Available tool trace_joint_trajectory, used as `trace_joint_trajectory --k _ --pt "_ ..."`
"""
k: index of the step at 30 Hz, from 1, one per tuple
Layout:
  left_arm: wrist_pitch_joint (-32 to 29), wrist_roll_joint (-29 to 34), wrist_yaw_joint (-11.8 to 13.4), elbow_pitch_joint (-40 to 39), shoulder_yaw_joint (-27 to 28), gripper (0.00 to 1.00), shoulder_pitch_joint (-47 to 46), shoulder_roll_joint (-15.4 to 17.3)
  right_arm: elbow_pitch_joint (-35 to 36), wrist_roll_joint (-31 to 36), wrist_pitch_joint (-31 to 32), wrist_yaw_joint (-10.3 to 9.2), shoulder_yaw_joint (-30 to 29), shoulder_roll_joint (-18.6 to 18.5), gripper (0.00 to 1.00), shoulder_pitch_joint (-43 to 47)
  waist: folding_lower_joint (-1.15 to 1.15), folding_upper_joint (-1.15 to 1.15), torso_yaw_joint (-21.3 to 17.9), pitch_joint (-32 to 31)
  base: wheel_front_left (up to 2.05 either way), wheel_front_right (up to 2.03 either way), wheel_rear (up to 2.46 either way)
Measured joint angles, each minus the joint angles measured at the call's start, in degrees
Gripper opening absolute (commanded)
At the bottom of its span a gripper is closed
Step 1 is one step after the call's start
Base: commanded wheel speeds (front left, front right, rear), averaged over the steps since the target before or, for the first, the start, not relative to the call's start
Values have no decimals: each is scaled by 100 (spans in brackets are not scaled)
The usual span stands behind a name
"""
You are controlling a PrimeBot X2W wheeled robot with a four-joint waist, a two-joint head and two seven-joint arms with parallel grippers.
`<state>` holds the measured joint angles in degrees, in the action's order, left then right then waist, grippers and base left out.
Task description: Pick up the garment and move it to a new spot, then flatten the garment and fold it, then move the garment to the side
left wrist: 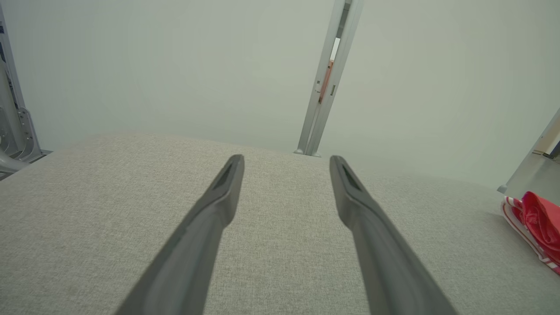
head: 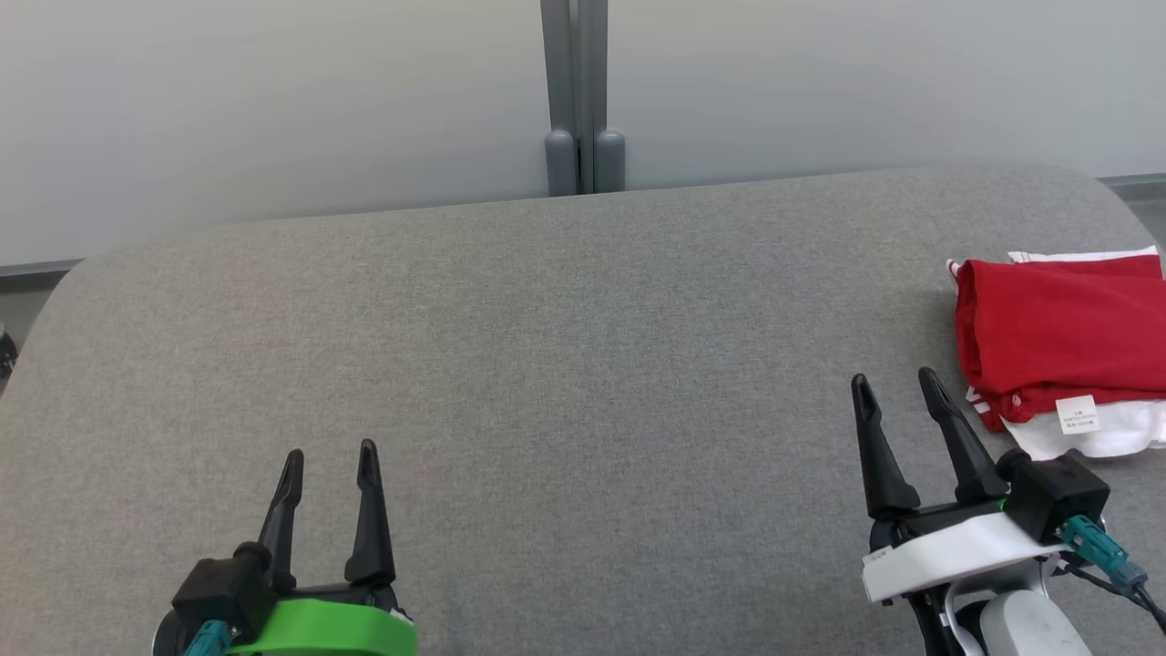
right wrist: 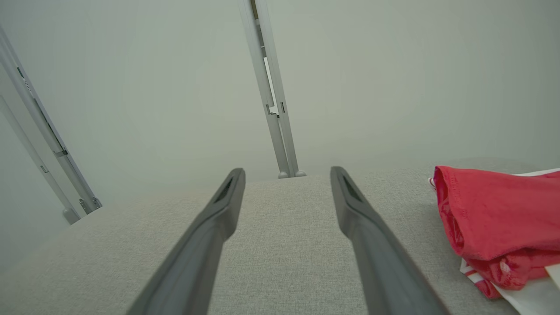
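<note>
The garment [head: 1061, 346] is red with white parts and a small white label, and it lies folded at the right edge of the grey padded surface [head: 565, 364]. The right wrist view has the garment [right wrist: 498, 223] at its right side, and the left wrist view catches the garment [left wrist: 536, 223] at its far right edge. My right gripper [head: 895, 385] is open just left of the garment, apart from it, with nothing between its fingers. My left gripper [head: 330, 458] is open at the lower left, far from the garment, holding nothing.
A pale wall with a grey vertical post [head: 576, 91] stands behind the padded surface. The surface's rounded far edge runs across the back, and a metal frame [left wrist: 17, 127] stands off its left side.
</note>
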<state>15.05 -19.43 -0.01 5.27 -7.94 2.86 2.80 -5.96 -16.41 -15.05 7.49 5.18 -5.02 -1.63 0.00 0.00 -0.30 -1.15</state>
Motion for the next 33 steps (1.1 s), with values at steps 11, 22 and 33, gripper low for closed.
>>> trace_joint_trajectory --k 11,22,33 --pt "0 -170 -43 70 75 100 8 0 -11 25 -1 0 -4 16 100 -20 0 0 -1 -8 0 0 0" --pt "-104 -481 -57 381 63 0 42 -14 -277 -278 77 0 4 66 0 163 0 0 -11 -8 0 0 0" --pt "-376 -1538 -157 463 216 0 3 -2 -356 -1407 358 -1 -124 64 0 133 0 0 -7 4 0 0 0"
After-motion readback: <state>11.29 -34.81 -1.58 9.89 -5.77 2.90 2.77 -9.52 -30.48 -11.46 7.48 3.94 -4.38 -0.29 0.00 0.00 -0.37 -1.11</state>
